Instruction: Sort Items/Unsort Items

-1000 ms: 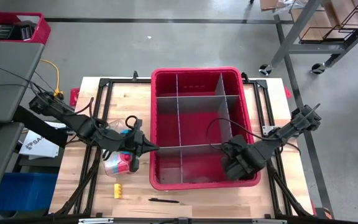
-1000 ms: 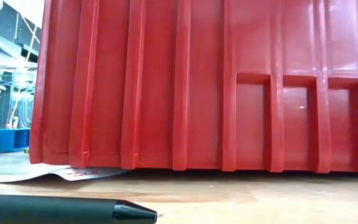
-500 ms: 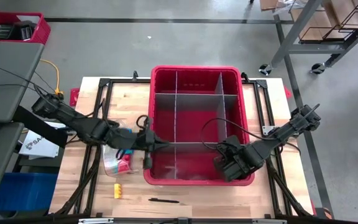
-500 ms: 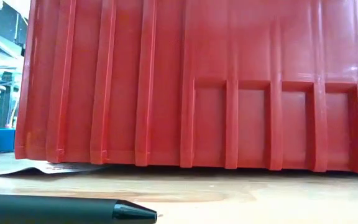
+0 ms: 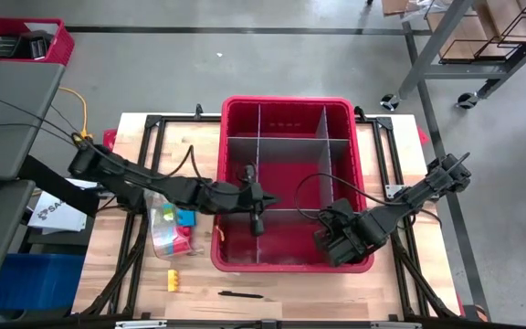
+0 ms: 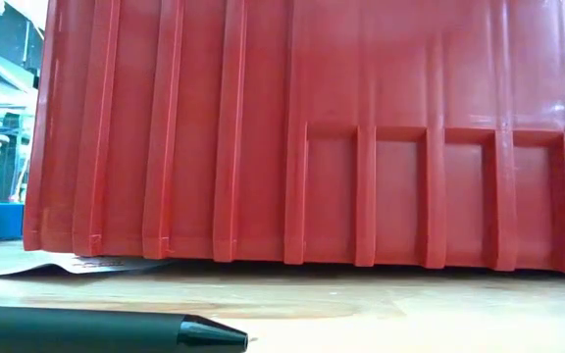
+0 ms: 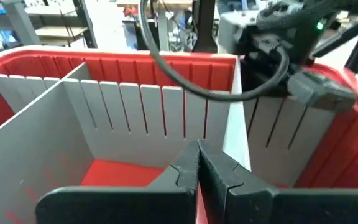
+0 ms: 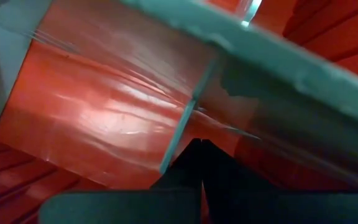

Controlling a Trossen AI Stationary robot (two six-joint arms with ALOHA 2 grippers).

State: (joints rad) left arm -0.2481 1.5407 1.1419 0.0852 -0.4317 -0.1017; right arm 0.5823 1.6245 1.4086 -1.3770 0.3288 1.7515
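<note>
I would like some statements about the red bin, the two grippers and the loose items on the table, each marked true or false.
1. The left gripper is over the inside of the red bin. True.
2. The left gripper holds a yellow block. False: its fingers are shut on nothing, and the yellow block lies on the table, outside the bin.
3. The right gripper is at the bin's near right part. True.
4. The dark pen lies inside the bin. False: it lies on the table in front of the bin.
5. The bin has no dividers. False: grey dividers split it into compartments.
</note>
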